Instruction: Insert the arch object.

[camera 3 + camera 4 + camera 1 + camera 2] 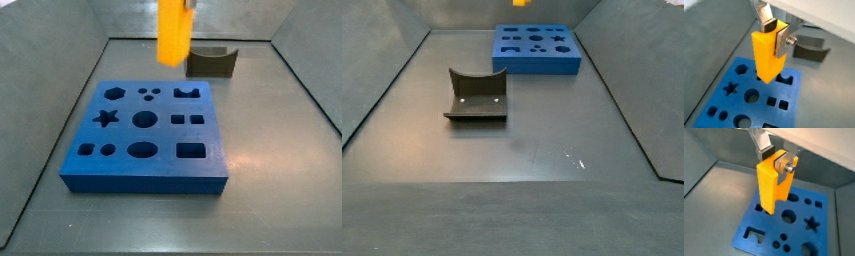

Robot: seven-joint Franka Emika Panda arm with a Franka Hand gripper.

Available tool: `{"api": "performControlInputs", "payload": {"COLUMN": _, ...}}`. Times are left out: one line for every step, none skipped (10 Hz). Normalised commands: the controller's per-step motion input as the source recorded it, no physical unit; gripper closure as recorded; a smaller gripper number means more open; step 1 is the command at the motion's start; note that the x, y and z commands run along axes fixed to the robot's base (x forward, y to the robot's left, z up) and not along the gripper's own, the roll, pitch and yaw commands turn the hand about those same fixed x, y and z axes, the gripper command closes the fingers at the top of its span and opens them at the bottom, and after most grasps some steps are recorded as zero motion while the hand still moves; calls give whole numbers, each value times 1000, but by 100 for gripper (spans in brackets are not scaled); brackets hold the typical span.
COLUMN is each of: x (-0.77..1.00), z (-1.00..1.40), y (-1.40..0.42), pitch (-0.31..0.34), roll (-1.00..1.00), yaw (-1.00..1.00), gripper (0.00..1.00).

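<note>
Your silver-plate fingers (785, 38) are clamped on the upper end of the bright orange-yellow tall plastic arch object (767, 55), which hangs above the blue cut-out board (764, 235) on the grey worktop (529, 160). It looks rigid, light and smooth, so you should keep that high, flat-sided hold. Its long axis stands upright, lower end pointing down at the board's far cutouts.

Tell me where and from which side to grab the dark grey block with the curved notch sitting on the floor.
Take the dark grey block across its two flat outer side walls, coming straight down from above. The curved notch faces up, so its top offers no flat hold. The gripper is busy for now, shut on the arch object above the blue board.
</note>
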Motion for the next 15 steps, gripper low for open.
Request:
{"api": "performControlInputs", "payload": {"x": 257, "z": -320, "y": 63, "pitch": -17, "roll": 41, "yaw": -909, "gripper": 100}}
{"api": "performControlInputs", "payload": {"x": 263, "z": -309, "y": 83, "pitch": -44, "roll": 0, "yaw": -894, "gripper": 100}}
{"api": "performControlInputs", "payload": {"x": 226, "z": -363, "y": 203, "pitch": -96, "roll": -14, "yaw": -777, "gripper": 100}}
{"api": "performControlInputs", "payload": {"x": 26, "z": -591, "y": 466, "pitch": -80, "roll": -157, "yaw": -443, "gripper": 100}}
{"api": "performControlInputs", "payload": {"x": 0, "z": -614, "y": 497, "pitch": -54, "roll": -104, "yaw": -451, "gripper": 100}}
{"api": "performControlInputs", "payload": {"x": 29, "z": -637, "y": 366, "pitch": -34, "roll": -60, "yaw": -629, "gripper": 100}}
{"api": "performControlInputs", "payload": {"x": 0, "z": -480, "y": 0, "pitch": -23, "roll": 0, "yaw": -1000, "gripper": 100}}
{"api": "performControlInputs", "payload": {"x": 0, "z": -451, "y": 0, "pitch": -20, "roll": 0, "yaw": -1000, "gripper": 100}}
{"api": "performControlInputs", "payload": {"x": 0, "z": -409, "y": 0, "pitch": -31, "roll": 0, "yaw": -1000, "gripper": 100}}
{"api": "performControlInputs", "payload": {"x": 0, "z": -366, "y": 0, "pitch": -30, "roll": 9, "yaw": -1000, "gripper": 100}}
{"api": "performControlInputs", "payload": {"x": 0, "z": -343, "y": 0, "pitch": -33, "roll": 23, "yaw": -1000, "gripper": 100}}
{"api": "performControlInputs", "payload": {"x": 0, "z": -177, "y": 0, "pitch": -49, "roll": 0, "yaw": -1000, "gripper": 100}}
{"api": "performControlInputs", "payload": {"x": 146, "z": -40, "y": 77, "pitch": -11, "roll": 0, "yaw": -963, "gripper": 100}}
{"api": "performControlInputs", "payload": {"x": 229, "z": 0, "y": 131, "pitch": 0, "roll": 0, "yaw": -906, "gripper": 100}}
{"api": "performControlInputs", "payload": {"x": 234, "z": 0, "y": 137, "pitch": 0, "roll": 0, "yaw": -900, "gripper": 100}}
